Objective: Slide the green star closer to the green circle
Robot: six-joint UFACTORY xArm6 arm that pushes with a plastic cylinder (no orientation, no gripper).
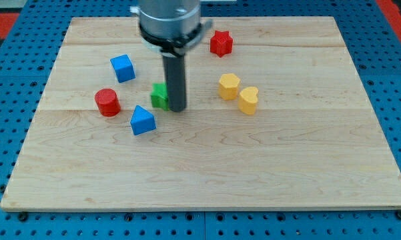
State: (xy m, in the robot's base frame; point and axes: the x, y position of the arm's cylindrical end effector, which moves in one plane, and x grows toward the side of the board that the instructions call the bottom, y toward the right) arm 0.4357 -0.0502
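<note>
A green block (159,95), partly hidden behind my rod so its shape is unclear, sits left of the board's centre. My tip (177,109) rests on the board, touching the green block's right side. No second green block shows; the rod and arm may hide one.
A blue cube (122,68) lies at upper left, a red cylinder (107,102) at left, a blue triangular block (142,121) below the green one. A red star (221,43) is near the top. A yellow hexagon (229,86) and a yellow heart (248,100) lie to the right.
</note>
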